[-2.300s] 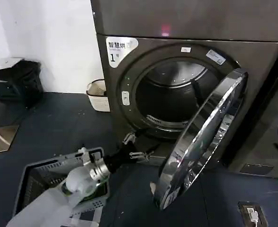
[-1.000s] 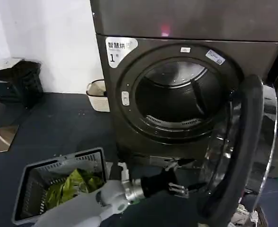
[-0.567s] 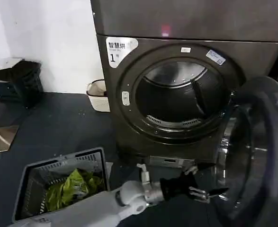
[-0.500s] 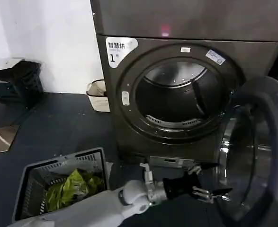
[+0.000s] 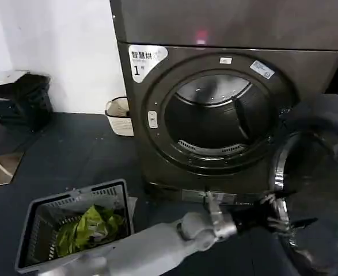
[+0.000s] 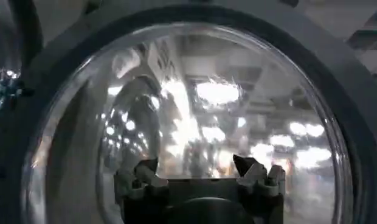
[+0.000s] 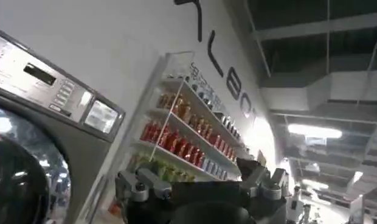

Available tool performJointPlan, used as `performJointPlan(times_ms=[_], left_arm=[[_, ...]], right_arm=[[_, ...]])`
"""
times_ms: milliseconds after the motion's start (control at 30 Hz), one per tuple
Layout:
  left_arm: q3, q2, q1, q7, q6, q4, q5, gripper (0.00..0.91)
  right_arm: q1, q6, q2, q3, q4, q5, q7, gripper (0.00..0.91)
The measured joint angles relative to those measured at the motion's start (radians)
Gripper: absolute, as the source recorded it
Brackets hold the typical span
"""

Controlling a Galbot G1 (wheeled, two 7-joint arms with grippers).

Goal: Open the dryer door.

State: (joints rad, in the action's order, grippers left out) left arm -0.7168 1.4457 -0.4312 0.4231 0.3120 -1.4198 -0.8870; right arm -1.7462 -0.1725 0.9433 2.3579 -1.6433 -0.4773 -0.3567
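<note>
Since the earlier head pictures, the dryer door (image 5: 321, 190) has swung from half-closed, edge-on to me, to wide open at the right side of the machine, and my left gripper (image 5: 285, 217) has followed it across from near the laundry basket (image 5: 71, 221).

From the head camera, the left gripper now sits against the inner face of the door, at its lower left edge, with the glass just ahead of the fingertips and to their right. The fingers are spread apart and hold nothing. The drum opening (image 5: 215, 121) is behind and above the gripper, fully uncovered.

From the left wrist camera, the dryer door (image 6: 194, 115) fills the space straight ahead of the left gripper (image 6: 197, 173); the two fingers stand wide, with the tinted glass directly in front.

From the right wrist camera, the right gripper (image 7: 197, 182) is parked, pointing up toward a shelf of bottles (image 7: 182, 137), its fingers spread with nothing between them.

I judge the door is almost fully open. The left arm is the nearer one, and any further push goes forward and to the right.
</note>
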Motion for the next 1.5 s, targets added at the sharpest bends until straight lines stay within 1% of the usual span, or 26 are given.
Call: performJointPlan(times_ms=[233,533,767,867,1000,1100,1200,1300,1500], left_arm=[[-0.011,0.078,0.047,0.002,0.002,0.074,0.001,0.907],[-0.021,0.165,0.059,-0.002,0.01,0.168,0.005,0.907],[-0.001,0.164,0.07,-0.029,0.008,0.226,0.03,0.907],[0.001,0.164,0.073,-0.071,0.004,0.246,0.062,0.907],[0.0,0.163,0.069,-0.087,0.011,0.245,0.071,0.907],[0.0,0.163,0.061,-0.117,0.043,0.234,0.087,0.907],[0.003,0.163,0.057,-0.147,0.109,0.233,0.119,0.907],[0.018,0.163,0.047,-0.196,0.165,0.22,0.167,0.907],[0.032,0.163,0.03,-0.233,0.214,0.155,0.152,0.907]], right_arm=[[-0.024,0.006,0.0,0.049,0.002,0.008,0.009,0.907],[-0.034,0.009,0.01,0.086,-0.013,0.006,0.019,0.907],[-0.038,0.01,0.016,0.091,-0.021,0.006,0.02,0.907],[-0.039,0.01,0.02,0.091,-0.022,0.005,0.02,0.907],[-0.044,0.014,0.026,0.091,-0.018,0.005,0.02,0.907],[-0.044,0.02,0.026,0.089,-0.019,0.005,0.02,0.907],[-0.044,0.02,0.026,0.087,-0.02,0.004,0.02,0.907],[-0.044,0.016,0.027,0.086,-0.02,0.004,0.02,0.907],[-0.043,0.012,0.023,0.086,-0.027,0.004,0.02,0.907]])
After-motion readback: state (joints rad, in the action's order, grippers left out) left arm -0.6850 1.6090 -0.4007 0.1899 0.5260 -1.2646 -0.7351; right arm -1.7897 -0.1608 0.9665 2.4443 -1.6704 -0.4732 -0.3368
